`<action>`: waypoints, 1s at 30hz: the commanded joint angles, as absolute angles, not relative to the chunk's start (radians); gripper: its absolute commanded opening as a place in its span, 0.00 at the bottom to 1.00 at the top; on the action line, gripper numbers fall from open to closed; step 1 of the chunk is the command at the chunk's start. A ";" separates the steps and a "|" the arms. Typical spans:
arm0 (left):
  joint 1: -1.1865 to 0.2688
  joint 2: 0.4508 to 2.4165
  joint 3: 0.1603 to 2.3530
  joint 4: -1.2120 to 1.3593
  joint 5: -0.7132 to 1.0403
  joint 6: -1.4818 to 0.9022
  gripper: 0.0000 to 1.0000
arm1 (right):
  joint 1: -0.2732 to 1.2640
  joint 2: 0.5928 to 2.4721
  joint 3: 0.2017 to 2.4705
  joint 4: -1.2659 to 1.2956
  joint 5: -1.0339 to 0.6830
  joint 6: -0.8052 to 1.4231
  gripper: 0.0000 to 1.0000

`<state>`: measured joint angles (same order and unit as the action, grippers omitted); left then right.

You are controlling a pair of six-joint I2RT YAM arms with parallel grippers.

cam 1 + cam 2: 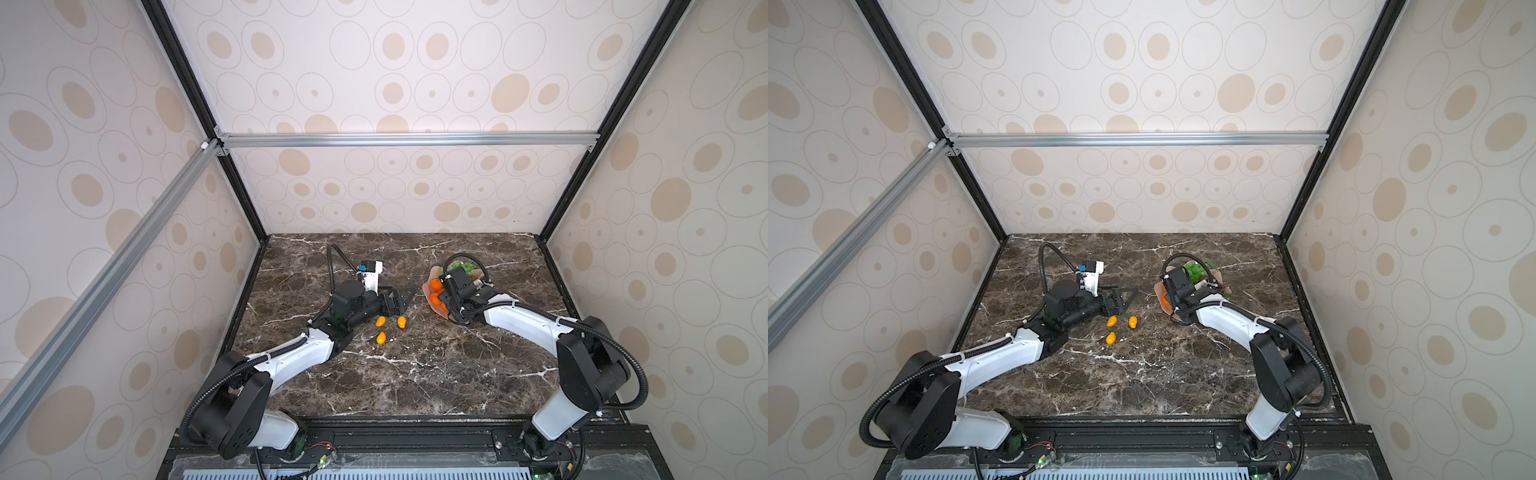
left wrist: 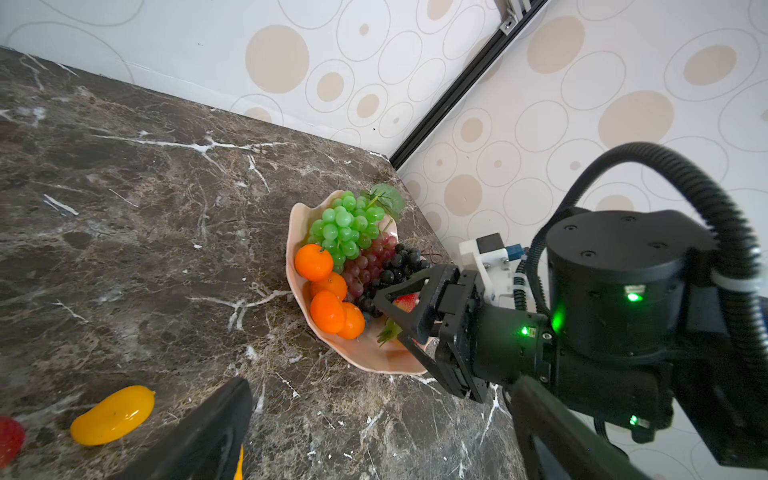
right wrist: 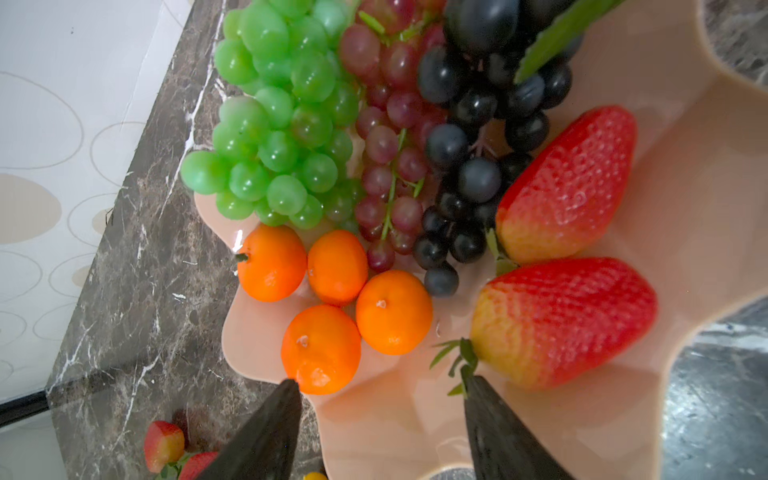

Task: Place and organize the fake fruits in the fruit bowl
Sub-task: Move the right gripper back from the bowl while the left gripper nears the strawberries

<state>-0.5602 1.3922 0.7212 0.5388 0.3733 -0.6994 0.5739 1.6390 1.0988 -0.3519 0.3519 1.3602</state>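
Observation:
The pale pink fruit bowl (image 3: 415, 419) sits at the table's back right, also visible in a top view (image 1: 426, 290). It holds green grapes (image 3: 274, 120), red-purple grapes (image 3: 388, 166), black grapes (image 3: 469, 178), several tangerines (image 3: 320, 347) and two strawberries (image 3: 565, 320). My right gripper (image 3: 381, 382) hovers open over the bowl's near rim, empty, one fingertip by a tangerine and one by a strawberry's leaves. Three kumquats (image 1: 380, 321) lie on the marble left of the bowl. My left gripper (image 1: 398, 301) is open and empty just behind them.
Two more strawberries (image 3: 164, 444) lie on the table beside the bowl, and the left arm hides them in both top views. A kumquat (image 2: 112, 413) lies beside the left gripper. The enclosure's walls stand close behind and to the right of the bowl.

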 commanded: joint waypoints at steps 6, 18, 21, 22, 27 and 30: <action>-0.528 1.348 0.690 0.539 0.377 -0.713 0.98 | 0.601 1.604 1.097 -0.371 0.396 1.295 0.66; -0.484 1.309 0.662 0.508 0.374 -0.714 0.98 | 0.646 1.617 1.136 -0.360 0.406 1.107 0.65; -0.459 1.277 0.636 0.485 0.362 -0.715 0.98 | 0.658 1.617 1.123 -0.284 0.346 0.977 0.65; -0.449 1.263 0.626 0.476 0.357 -0.715 0.98 | 0.662 1.618 1.113 -0.245 0.306 0.927 0.65; -0.385 1.187 0.567 0.436 0.353 -0.721 0.98 | 0.695 1.643 1.113 -0.124 0.163 0.745 0.62; -0.344 1.135 0.534 0.401 0.352 -0.721 0.98 | 0.726 1.684 1.159 -0.112 0.114 0.672 0.62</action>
<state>-0.3759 1.1778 0.5518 0.4454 0.3607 -0.7116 0.6956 1.6409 1.1183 -0.1703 0.2020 0.8139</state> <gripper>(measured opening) 0.981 0.620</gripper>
